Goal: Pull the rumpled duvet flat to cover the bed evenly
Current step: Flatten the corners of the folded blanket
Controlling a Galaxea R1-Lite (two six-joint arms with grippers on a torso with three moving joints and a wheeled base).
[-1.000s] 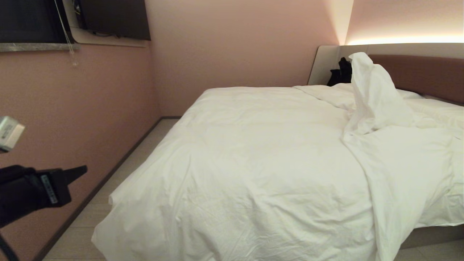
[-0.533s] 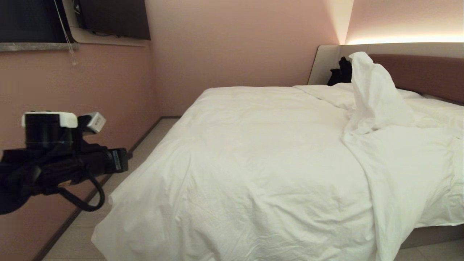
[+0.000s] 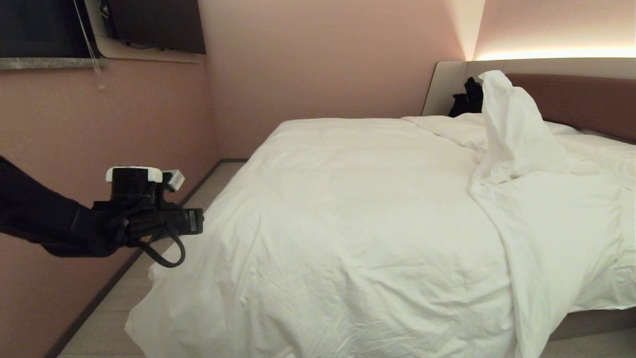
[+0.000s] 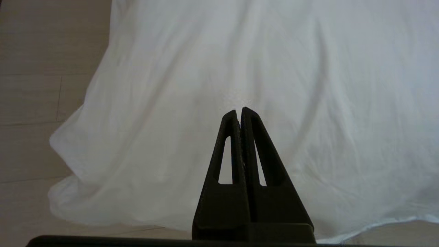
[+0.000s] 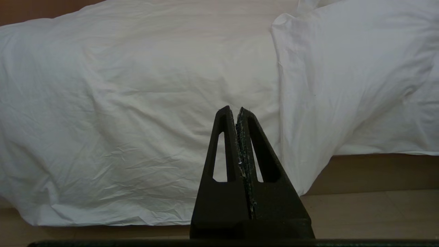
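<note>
Beside the bed (image 3: 591,323), the left tool (image 3: 198,227) is hovering pinched closed, risking sliding off the duvet (image 3: 357,238) without gripping.

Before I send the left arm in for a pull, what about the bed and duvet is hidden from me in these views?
- Head view: the duvet hides the mattress and the bed's near corner.
- Head view: the bed's right side is cut off by the edge.
- Head view: the raised fold hides what lies behind it; the dark item by the headboard is unidentifiable.
- Left wrist view: the shut left gripper covers some hem.
</note>
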